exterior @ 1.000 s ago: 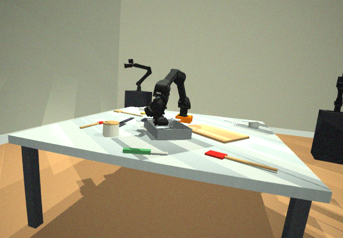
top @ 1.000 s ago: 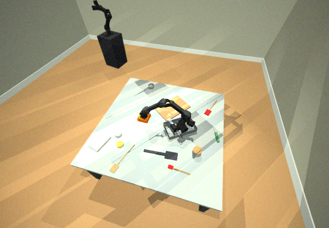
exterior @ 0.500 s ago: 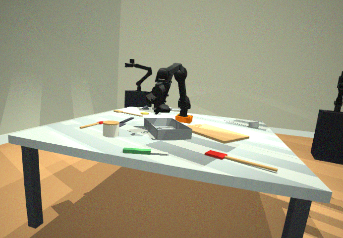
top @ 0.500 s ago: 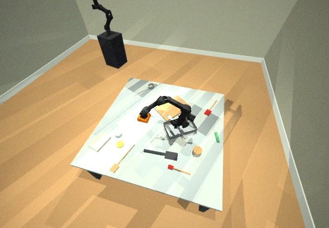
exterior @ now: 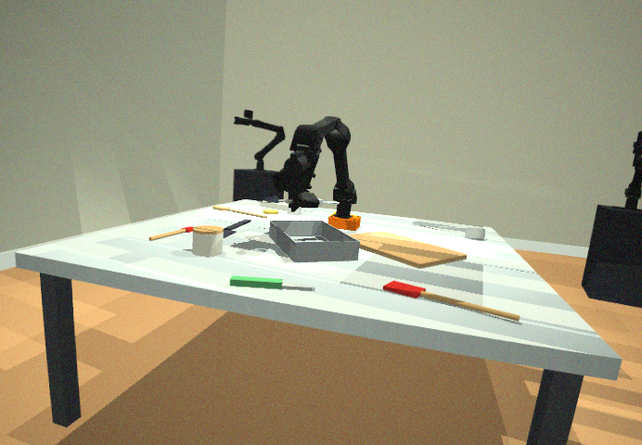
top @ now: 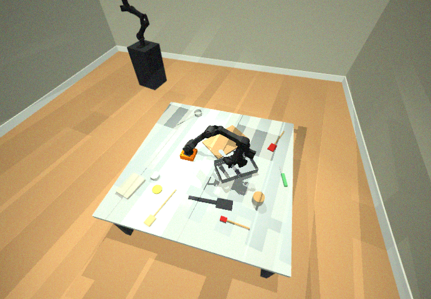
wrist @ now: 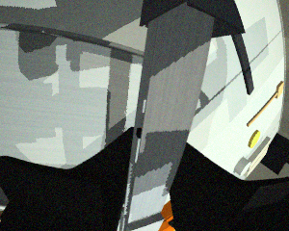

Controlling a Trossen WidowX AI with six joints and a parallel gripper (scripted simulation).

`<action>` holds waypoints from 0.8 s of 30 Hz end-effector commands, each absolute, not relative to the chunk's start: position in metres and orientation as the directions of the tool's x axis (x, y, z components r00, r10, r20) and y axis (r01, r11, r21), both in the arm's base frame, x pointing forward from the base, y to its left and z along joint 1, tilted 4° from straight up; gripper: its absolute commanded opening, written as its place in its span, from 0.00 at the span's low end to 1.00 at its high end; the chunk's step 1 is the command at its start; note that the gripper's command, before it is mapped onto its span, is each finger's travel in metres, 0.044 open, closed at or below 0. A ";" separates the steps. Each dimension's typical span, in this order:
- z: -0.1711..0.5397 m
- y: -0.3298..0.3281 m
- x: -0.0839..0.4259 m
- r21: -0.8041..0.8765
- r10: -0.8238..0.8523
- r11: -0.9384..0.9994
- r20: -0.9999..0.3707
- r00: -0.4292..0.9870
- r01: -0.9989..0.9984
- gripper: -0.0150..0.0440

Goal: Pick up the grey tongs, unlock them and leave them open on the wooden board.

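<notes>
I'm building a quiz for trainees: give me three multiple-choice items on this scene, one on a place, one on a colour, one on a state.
1. Where is the wooden board?
A. beside the roasting tin
B. on the floor
C. inside the tin

2. What colour is the arm's base?
A. green
B. orange
C. white

3. What is the gripper doing?
A. standing open
B. shut on nothing
C. shut on the grey tongs

Key: 1 A, board lies on the table by the tin; 2 B, orange block under the arm; 3 C, the fingers flank the grey bar.

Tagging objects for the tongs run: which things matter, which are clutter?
Job: grey tongs, held shut in the pincer; roasting tin; wooden board.

Clutter: green-handled tool; red spatula; black spatula; lidded jar; yellow disc.
</notes>
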State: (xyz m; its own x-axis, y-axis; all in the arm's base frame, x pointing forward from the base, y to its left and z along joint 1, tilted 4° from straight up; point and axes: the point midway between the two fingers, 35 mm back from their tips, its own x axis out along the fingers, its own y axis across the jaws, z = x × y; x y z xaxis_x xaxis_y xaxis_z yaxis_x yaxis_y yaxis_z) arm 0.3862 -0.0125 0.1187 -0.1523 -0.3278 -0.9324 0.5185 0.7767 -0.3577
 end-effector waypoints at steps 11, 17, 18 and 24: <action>0.115 -0.006 0.390 -0.042 -0.051 0.692 -0.999 -0.009 0.721 0.00; 0.117 -0.004 0.393 0.086 0.054 0.634 -0.996 0.066 0.769 0.00; 0.117 -0.003 0.393 0.090 0.057 0.632 -0.996 0.069 0.770 0.00; 0.117 -0.003 0.393 0.090 0.057 0.632 -0.996 0.069 0.770 0.00</action>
